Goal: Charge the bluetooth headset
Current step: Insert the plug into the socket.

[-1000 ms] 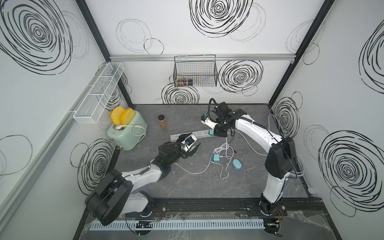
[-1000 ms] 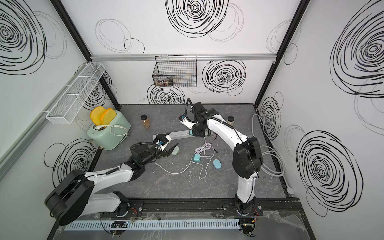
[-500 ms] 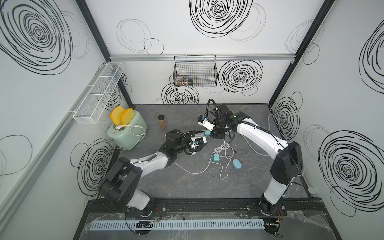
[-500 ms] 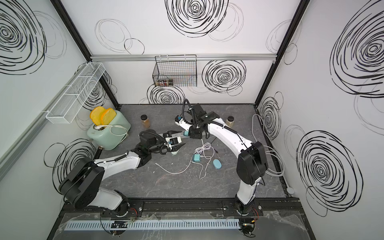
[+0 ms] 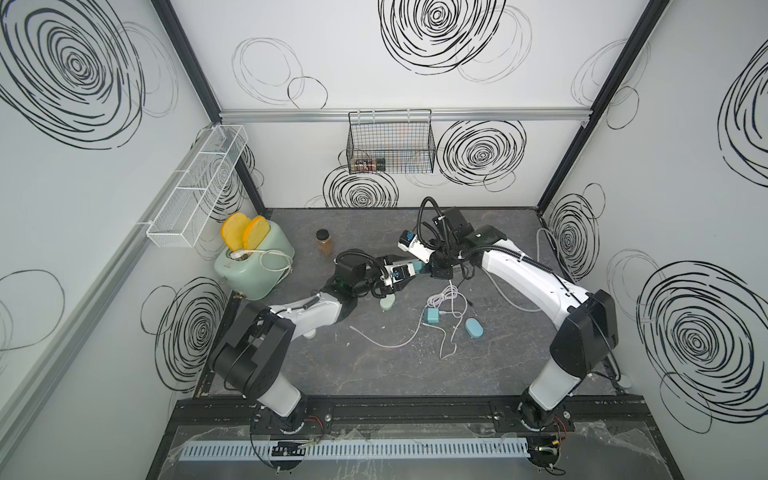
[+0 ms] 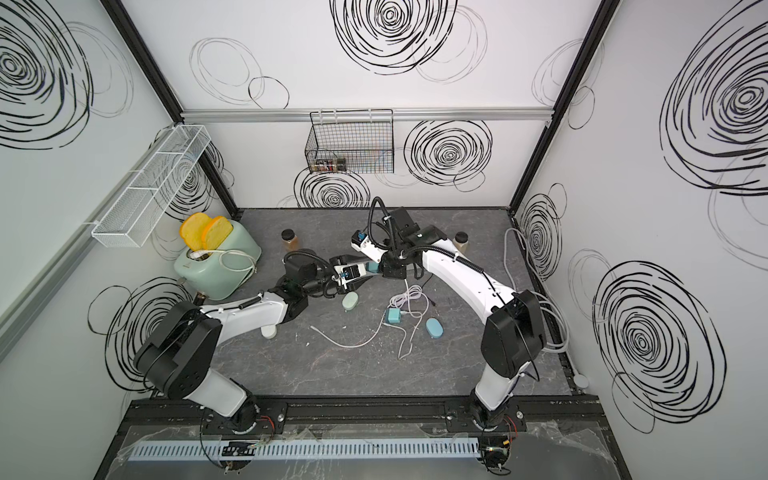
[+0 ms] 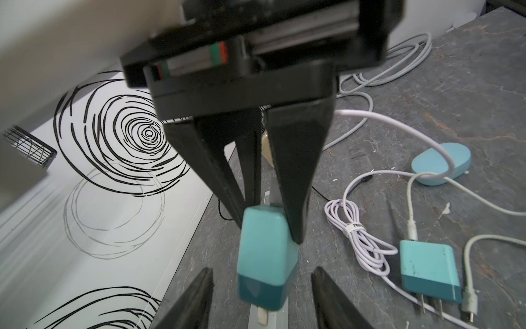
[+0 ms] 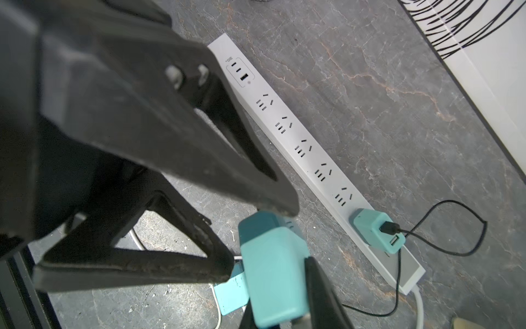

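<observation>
Headset (image 5: 473,328), taken to be the blue oval pod, lay on the table (image 5: 374,374) on the robot side of the strip (image 8: 311,159), toward the right arm's base and well apart from both grippers. A white cable (image 7: 451,163) looped beside it; could not tell whether it was plugged in.

Right gripper (image 7: 269,225) was clamped on a teal charger (image 7: 267,256), fingers pressed on two opposite faces, holding it just above the strip. One prong showed at the charger's darker end, which pointed toward the left gripper (image 7: 262,273).

Left gripper stood partly open, one finger on each side of that darker end. The left wrist view showed a gap on both sides, so it gripped nothing.

Outward from there:
- Second charger (image 8: 373,230) sat plugged into the strip near its corded end, with a black cable (image 8: 388,227) in one port.
- Green pod (image 5: 387,303) lay just on the robot side of the strip, below the left wrist.
- Coil (image 5: 446,297) of pale cable, tied, lay near the strip on the same side.
- Third charger (image 5: 432,318) lay flat just beyond the coil from the strip, prongs bare, with the white cable plugged into it.
- Jar (image 5: 324,243) stood behind the strip.
- Toaster (image 5: 253,270) stood well to the left of the strip.
</observation>
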Controlling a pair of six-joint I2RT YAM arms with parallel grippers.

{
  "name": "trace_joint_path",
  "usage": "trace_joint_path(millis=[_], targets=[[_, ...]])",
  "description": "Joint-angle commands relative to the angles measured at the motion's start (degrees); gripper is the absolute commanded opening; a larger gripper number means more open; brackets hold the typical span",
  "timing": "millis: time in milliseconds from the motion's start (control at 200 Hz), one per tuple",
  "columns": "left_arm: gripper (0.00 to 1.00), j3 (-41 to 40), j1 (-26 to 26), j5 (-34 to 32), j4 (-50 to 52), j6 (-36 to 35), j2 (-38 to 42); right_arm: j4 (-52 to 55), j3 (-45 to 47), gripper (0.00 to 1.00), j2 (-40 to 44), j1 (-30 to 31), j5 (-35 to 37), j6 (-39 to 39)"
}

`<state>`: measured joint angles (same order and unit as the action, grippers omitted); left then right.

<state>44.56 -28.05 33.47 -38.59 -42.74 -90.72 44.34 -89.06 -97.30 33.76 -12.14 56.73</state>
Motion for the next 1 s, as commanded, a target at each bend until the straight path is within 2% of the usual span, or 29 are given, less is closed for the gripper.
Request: trace_joint_path(millis=[0, 240, 465, 560, 615, 855, 996], targets=[[0.56, 2.11, 0.37, 1.90, -0.11, -1.62, -1.35, -0.90, 0.79, 0.13, 2.08, -0.10, -2.51, 1.41], [0.44, 3.68, 0.23, 2.92, 3.08, -3.37, -2.17, -1.75, 1.17, 0.14, 3.02, 0.11, -3.06, 1.80], [0.43, 5.42, 0.16, 2.56, 4.49, -4.29, -3.40, -3.50, 3.52, 0.16, 4.94, 0.34, -3.93, 4.20], [0.37, 6.15, 0.18, 2.31, 4.36, -3.68, -3.98, -4.41, 4.44, 0.17, 5.91, 0.36, -4.72, 4.52], [0.31, 6.16, 0.28, 2.03, 3.09, -2.22, -4.19, -5.01, 4.91, 0.24, 6.30, 0.38, -4.77, 4.39], [0.19, 4.73, 0.28, 2.41, -2.85, 6.00, -4.29, -10.75, 8.21, 0.54, 8.41, -0.34, -3.31, -0.14], [0.15, 3.97, 0.58, -0.40, -6.16, 12.67, -4.99, -15.72, 10.79, 0.63, 12.67, -2.55, -5.60, -7.11]])
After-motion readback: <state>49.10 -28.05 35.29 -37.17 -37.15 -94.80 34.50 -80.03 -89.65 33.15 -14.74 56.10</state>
